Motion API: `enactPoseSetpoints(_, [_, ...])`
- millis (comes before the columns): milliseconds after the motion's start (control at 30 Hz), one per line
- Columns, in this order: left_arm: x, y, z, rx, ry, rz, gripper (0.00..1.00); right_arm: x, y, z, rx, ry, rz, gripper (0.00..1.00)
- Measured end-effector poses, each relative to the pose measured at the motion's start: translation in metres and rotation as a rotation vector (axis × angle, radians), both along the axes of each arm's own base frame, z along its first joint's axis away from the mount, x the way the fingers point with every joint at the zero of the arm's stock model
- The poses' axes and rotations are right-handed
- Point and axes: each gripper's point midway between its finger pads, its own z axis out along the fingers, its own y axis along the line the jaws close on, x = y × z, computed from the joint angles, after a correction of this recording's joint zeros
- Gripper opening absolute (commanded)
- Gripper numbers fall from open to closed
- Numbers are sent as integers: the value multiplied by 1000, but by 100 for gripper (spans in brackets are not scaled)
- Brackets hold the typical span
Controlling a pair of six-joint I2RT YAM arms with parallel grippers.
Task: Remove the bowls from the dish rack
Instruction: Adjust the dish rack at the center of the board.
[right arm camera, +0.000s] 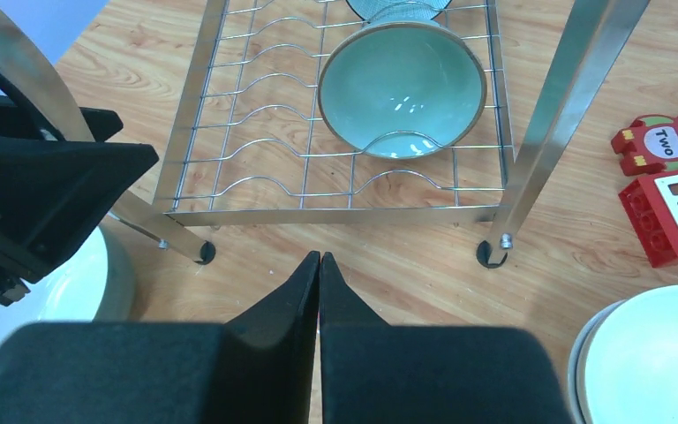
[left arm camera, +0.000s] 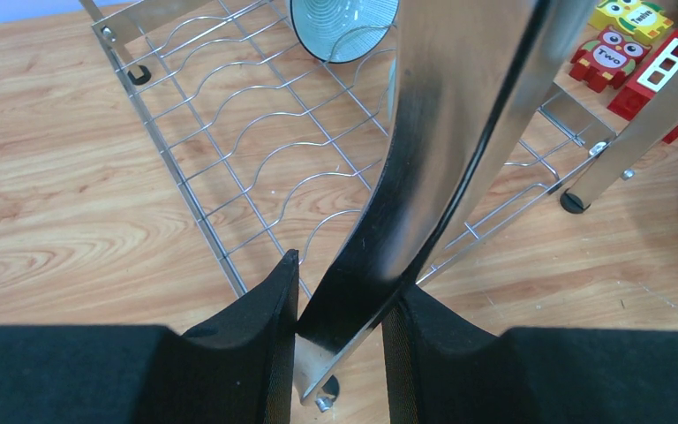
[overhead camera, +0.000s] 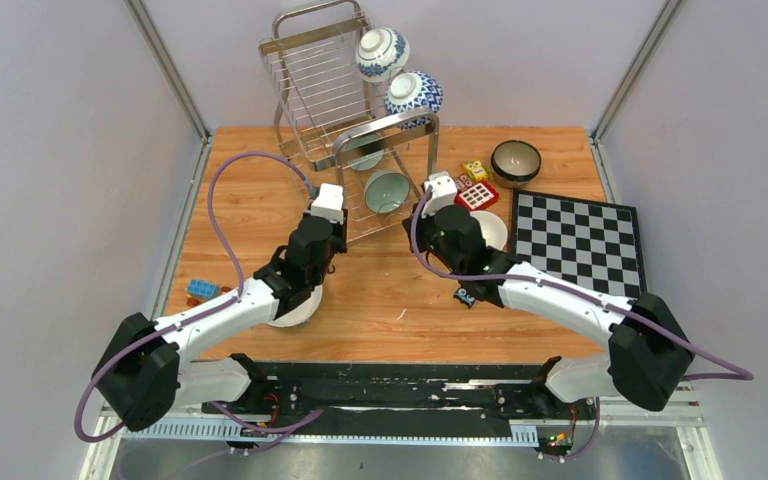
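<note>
Wooden surface [overhead camera: 260, 200], pale walls [overhead camera: 60, 150]. Upright at far centre: dish rack [overhead camera: 310, 90], long axis vertical; celadon bowl [right arm camera: 400, 88] on edge in lower tier, mouth facing arms. Pinching a rack leg: left pincer [left arm camera: 342, 278]; right pincer [right arm camera: 319, 261] pressed together

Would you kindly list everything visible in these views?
Steel wire dish rack: one, silver, table's far middle.
Blue-and-white patterned bowls: two, rack's upper tier.
Pale celadon green bowls: two, lower tier.
Dark brown bowl: one, table's far right.
White bowls: two, one by each arm.
Toy blocks: several, red and yellow beside rack, blue and orange left.
Chessboard: one, black-and-white, right.
Wooden table: one, brown.
Left gripper: black, clamping rack leg.
Right gripper: black, shut, empty.
</note>
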Motion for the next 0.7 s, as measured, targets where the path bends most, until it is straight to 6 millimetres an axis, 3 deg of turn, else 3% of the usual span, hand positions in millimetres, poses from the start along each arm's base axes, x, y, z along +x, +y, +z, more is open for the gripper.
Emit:
enactPoseSetpoints(100, [0,0,0,0,0,-1,0,-4,1,2,-1,-2,3,6])
enactPoseSetpoints(167, [0,0,0,-1,0,-1,0,-4,-3,4,-10,-8,-11,26])
enactPoseSetpoints(267, [-2,1,0,-8,-3,-7,0,-2,-16,12,-38,-43,-53,66])
enactPoseSetpoints(300, [-3,4,0,-11,-6,-5,0,-1,-20,17,-43,-59,-65,71])
enactPoseSetpoints(433, [-9,14,0,-19,-15,4,0,11,-37,34,-51,-124,-109,74])
enactPoseSetpoints(533, [-13,20,0,-23,-19,10,0,30,-52,36,-63,-148,-153,74])
enactPoseSetpoints(700, [-18,25,0,-21,-18,11,0,55,-47,38,-79,-167,-144,73])
